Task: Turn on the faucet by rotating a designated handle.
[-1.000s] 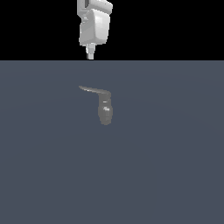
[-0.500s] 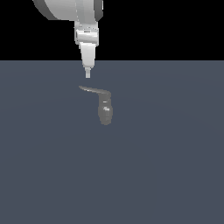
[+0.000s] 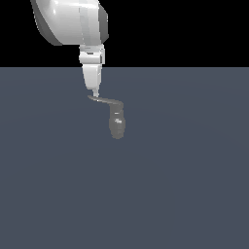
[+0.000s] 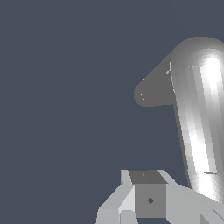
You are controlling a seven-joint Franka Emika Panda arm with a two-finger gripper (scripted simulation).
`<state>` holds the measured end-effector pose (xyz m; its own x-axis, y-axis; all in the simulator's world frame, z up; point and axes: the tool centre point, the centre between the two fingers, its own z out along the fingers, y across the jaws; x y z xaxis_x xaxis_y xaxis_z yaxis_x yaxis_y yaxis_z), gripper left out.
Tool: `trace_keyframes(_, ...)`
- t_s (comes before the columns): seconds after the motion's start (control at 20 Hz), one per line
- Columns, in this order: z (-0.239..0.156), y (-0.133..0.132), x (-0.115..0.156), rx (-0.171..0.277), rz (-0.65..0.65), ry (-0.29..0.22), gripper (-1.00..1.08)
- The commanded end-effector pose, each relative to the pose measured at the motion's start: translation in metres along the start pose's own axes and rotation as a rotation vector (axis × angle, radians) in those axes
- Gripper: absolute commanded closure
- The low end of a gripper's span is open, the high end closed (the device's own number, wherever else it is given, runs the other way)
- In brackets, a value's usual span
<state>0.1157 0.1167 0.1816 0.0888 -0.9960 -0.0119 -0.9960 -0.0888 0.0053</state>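
Observation:
The faucet (image 3: 117,124) is a small grey upright body standing on the flat grey floor. Its handle (image 3: 104,101) is a thin lever reaching from the top towards the exterior view's left. My gripper (image 3: 95,93) hangs straight down right above the handle's tip, fingers pressed together and shut on nothing. Whether they touch the tip I cannot tell. In the wrist view the handle (image 4: 199,131) shows as a long shiny bar running beside my gripper (image 4: 148,200). The darker faucet body (image 4: 151,92) sticks out from the bar's far end.
The white arm (image 3: 73,22) fills the upper part of the exterior view's left. The plain grey floor (image 3: 185,194) stretches around the faucet.
The arm has come down from above the floor's far edge, and the gripper's tip is now at the handle's tip. The faucet and handle have not moved.

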Motion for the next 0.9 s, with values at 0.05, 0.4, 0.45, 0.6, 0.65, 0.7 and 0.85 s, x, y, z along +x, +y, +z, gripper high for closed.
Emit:
trace_keyframes(0.05, 0.007, -0.004, -0.002, 0.005, 0.022, 0.010, 1.08)
trace_keyframes(0.4, 0.008, -0.004, -0.002, 0.005, 0.026, 0.012, 1.08)
trace_keyframes(0.45, 0.008, -0.002, -0.003, 0.005, 0.026, 0.012, 1.08)
trace_keyframes(0.6, 0.009, 0.005, -0.004, 0.005, 0.026, 0.012, 1.08)
trace_keyframes(0.65, 0.009, 0.008, -0.005, 0.005, 0.026, 0.012, 1.08)
trace_keyframes(0.7, 0.009, 0.010, -0.005, 0.005, 0.026, 0.012, 1.08)
trace_keyframes(0.85, 0.009, 0.017, -0.007, 0.005, 0.026, 0.012, 1.08)
